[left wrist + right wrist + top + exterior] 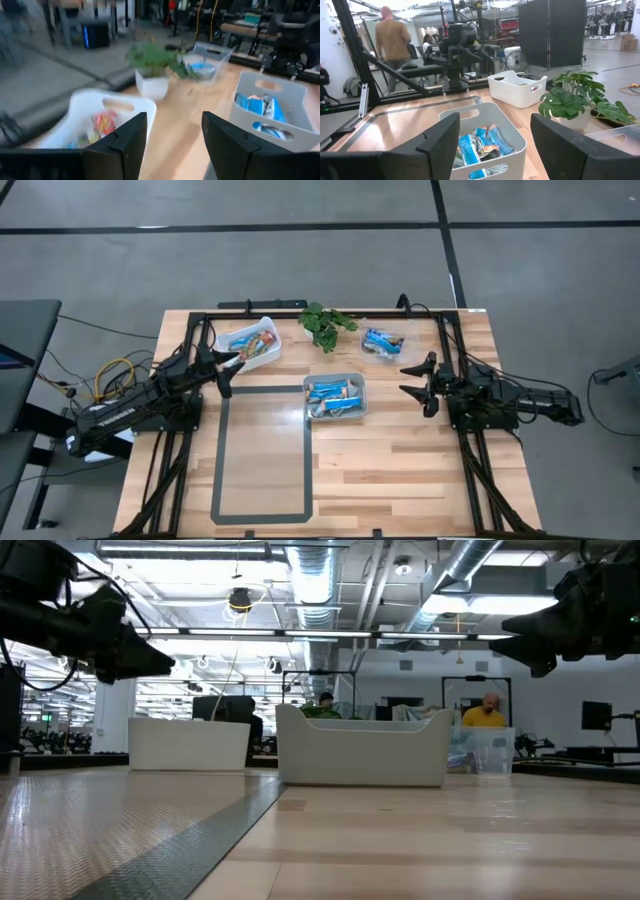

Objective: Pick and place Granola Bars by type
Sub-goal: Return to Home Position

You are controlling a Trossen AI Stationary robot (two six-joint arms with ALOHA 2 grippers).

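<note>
Bins (pixel 335 376) three, bars (pixel 333 392) in each; left tool (pixel 233 375), right tool (pixel 403 379) agape.

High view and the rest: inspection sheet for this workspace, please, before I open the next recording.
Surface: wooden table, grey taped rectangle.
Job's things: granola bars lie in the white bin, centre bin and transparent bin; none seen loose.
Clutter: potted plant between the bins.
Grippers: left gripper open by the white bin; right gripper open by the centre bin; both empty.
Cables: yellow bundle off the table's left edge.
Surroundings: person in yellow behind the table.
</note>
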